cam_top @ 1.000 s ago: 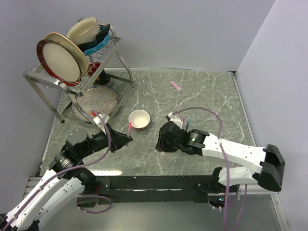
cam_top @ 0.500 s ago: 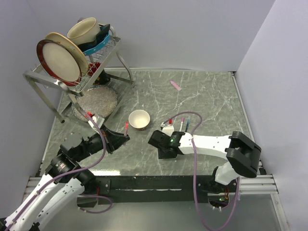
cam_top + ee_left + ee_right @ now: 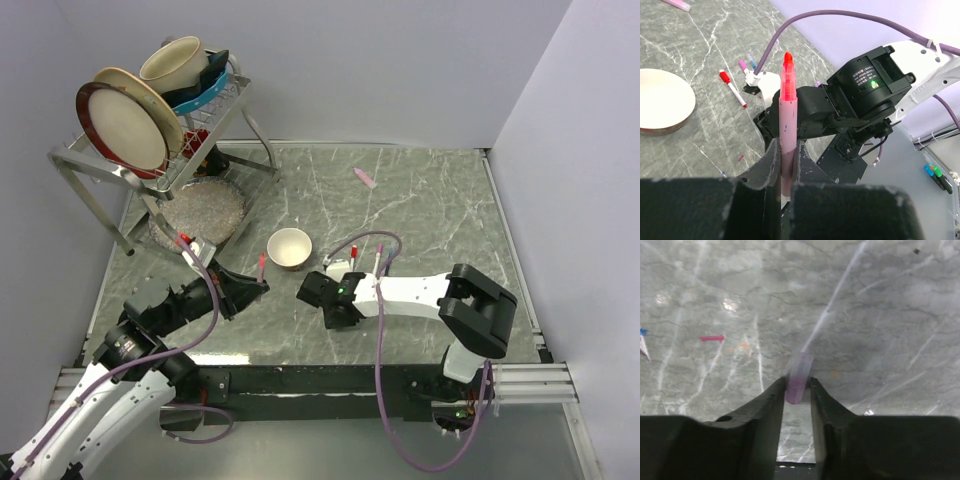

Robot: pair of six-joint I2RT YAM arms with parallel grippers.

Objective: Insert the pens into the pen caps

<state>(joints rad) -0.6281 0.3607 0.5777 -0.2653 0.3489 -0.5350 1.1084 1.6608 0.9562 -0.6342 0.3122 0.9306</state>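
The left hand [image 3: 786, 152] pinches a pink pen [image 3: 788, 105], tip up. The right hand [image 3: 797, 390] is closing on a lilac cap [image 3: 800, 367] close to the surface [image 3: 880, 315].

Top camera sits high behind the bases, looking down on the whole grey veined marble tabletop [image 3: 430, 200], both arms in shot. Left wrist camera rides low, sighting along the left gripper [image 3: 786, 150] and its pink-barrelled, red-tipped pen [image 3: 788, 105], facing the right arm's black wrist housing [image 3: 870, 85]. Overhead shares that, and the small round cream bowl [image 3: 660, 102]. Right wrist camera tips steeply down, tight on the marble, right gripper [image 3: 798, 385] closing on a lilac plastic cap [image 3: 799, 372].
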